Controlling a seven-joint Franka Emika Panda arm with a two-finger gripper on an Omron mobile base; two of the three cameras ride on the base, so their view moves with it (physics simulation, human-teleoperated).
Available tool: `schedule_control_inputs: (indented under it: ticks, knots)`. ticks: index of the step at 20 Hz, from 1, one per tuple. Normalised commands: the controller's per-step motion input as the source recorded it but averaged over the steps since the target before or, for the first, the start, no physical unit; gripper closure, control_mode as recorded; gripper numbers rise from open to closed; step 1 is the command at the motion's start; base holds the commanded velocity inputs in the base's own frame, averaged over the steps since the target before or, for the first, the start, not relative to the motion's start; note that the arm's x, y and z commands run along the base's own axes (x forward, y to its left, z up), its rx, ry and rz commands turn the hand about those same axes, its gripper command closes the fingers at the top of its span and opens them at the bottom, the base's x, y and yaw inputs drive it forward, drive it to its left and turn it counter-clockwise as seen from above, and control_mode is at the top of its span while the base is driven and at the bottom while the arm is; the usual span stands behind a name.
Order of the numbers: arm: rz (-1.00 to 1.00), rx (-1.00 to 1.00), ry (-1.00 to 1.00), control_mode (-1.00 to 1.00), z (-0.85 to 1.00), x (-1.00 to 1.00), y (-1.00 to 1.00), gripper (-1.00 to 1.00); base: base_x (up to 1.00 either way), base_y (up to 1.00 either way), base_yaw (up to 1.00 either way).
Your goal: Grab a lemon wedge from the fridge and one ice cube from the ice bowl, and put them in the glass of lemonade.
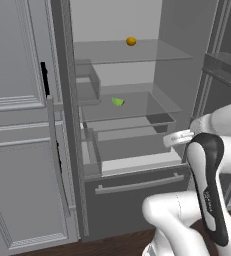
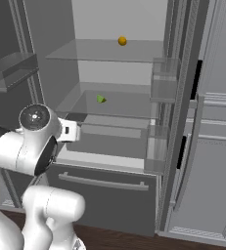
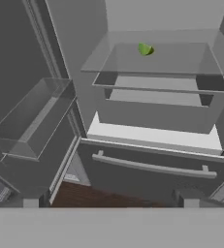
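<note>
While spread wide, end effector (image 3: 111, 199) before tiny yellow-green lemon wedge (image 3: 144, 49) on glass fridge (image 1: 137, 187) shelf.

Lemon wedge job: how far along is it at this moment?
Done: the fridge stands open. In hand: nothing; the gripper faces the shelves with open jaws, empty. The lemon wedge lies untouched on the middle glass shelf. Left: grasping the wedge, fetching an ice cube, and dropping both into the lemonade.

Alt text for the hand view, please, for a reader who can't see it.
An open fridge seen from above, with a tiny yellow-green lemon wedge on a glass shelf near the top. Below sit clear drawers and a dark drawer front with a pale bar handle.
</note>
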Motion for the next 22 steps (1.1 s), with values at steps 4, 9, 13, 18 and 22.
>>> schedule_control_inputs:
  ticks: [4,9,13,18,22]
  knots:
    - [-0.01,-0.29,-0.03,-1.0,-0.02,-0.18,0.09,-1.0,0.0,0.0,0.0]
    - [-0.02,-0.22,0.0,-1.0,-0.03,0.0,0.0,-1.0,0.0,0.0,0.0]
    - [0.0,-0.04,0.0,-1.0,0.0,0.0,-0.03,-1.0,0.0,0.0,0.0]
    - [0.0,0.0,0.0,-1.0,0.0,-0.09,-0.23,-1.0,0.0,0.0,0.0]
    - [0.0,0.02,-0.07,-1.0,-0.08,-0.32,-0.33,-1.0,0.0,0.0,0.0]
